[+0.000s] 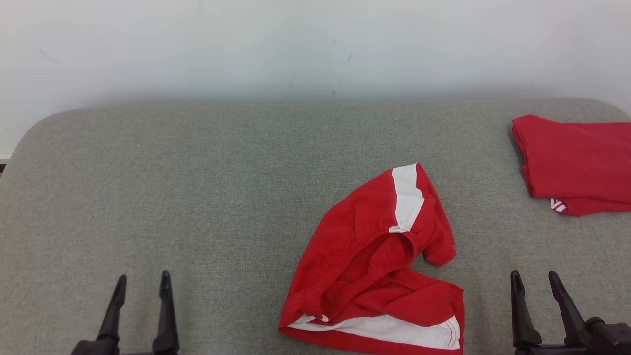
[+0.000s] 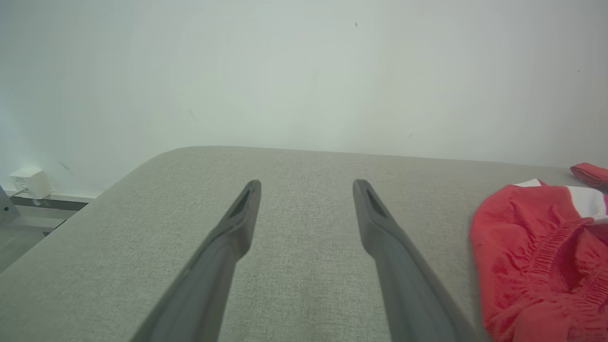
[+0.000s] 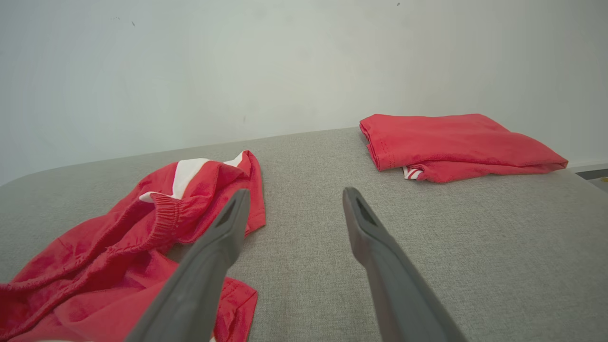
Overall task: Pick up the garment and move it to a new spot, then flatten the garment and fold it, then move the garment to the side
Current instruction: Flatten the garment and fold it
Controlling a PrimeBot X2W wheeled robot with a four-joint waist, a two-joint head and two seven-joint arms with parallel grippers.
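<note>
Lying crumpled on grey padded table [image 1: 197, 197]: red shorts [image 1: 379, 266], white-striped, at 5 o'clock in head view, between grippers, nearer right one. Left gripper [image 1: 143, 277] at 7 o'clock, jaws spread, empty. Right gripper [image 1: 534, 275] at 4 o'clock, jaws spread, empty. Folded red garment [image 1: 577, 162] at 2 o'clock, well apart from shorts. Left wrist view adds small white box [image 2: 28, 183] by wall at 9 o'clock. Right wrist view reveals elastic waistband [image 3: 166, 209] of shorts.

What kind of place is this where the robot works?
Probably an indoor test station for folding laundry: a grey fabric-covered table against a plain white wall, with crumpled red shorts and a folded red garment on it.
</note>
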